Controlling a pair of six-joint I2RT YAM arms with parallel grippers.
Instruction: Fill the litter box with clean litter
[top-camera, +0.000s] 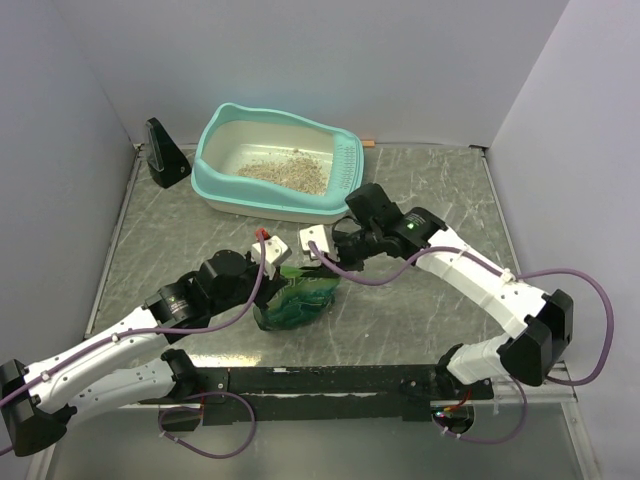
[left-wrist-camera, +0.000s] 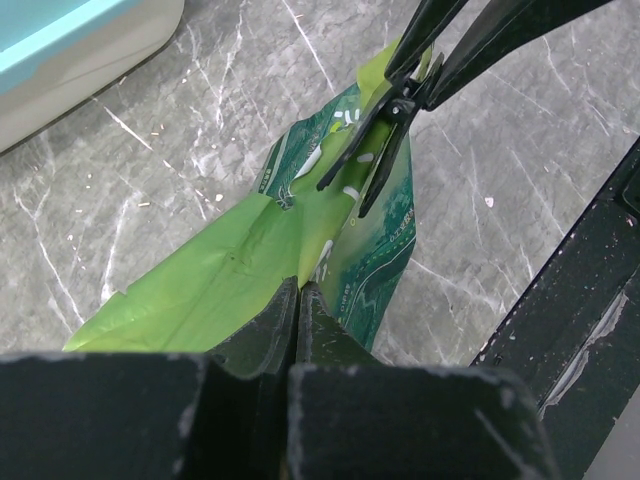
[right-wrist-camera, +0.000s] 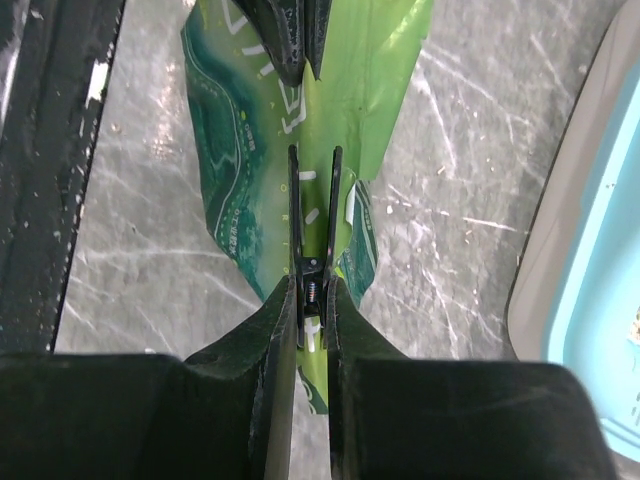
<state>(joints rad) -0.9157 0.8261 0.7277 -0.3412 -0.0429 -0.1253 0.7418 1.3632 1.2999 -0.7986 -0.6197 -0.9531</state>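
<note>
Left claw (left-wrist-camera: 300, 290) is pinched fully closed on the top edge of the green pouch (left-wrist-camera: 250, 270), nearest the arm bases. Just beyond it along that same edge, the right claw (right-wrist-camera: 312, 285) is narrowed onto the handles of a black clip (right-wrist-camera: 315, 200), whose long jaws are held open around the pouch. The pouch is strung between the two claws over the marbled table (top-camera: 430, 190); whether its bottom rests on the surface cannot be told. Farther out, past both claws and away from the bases, sits the litter box (top-camera: 215, 180). Its long axis runs across the table, with the slotted end toward the right. A thin patch of clean litter (top-camera: 285, 172) already lies in the box. The right claw is nearer, close to the box's near wall, so the pouch probably has to travel forward and up over the rim once the clip is off.
</note>
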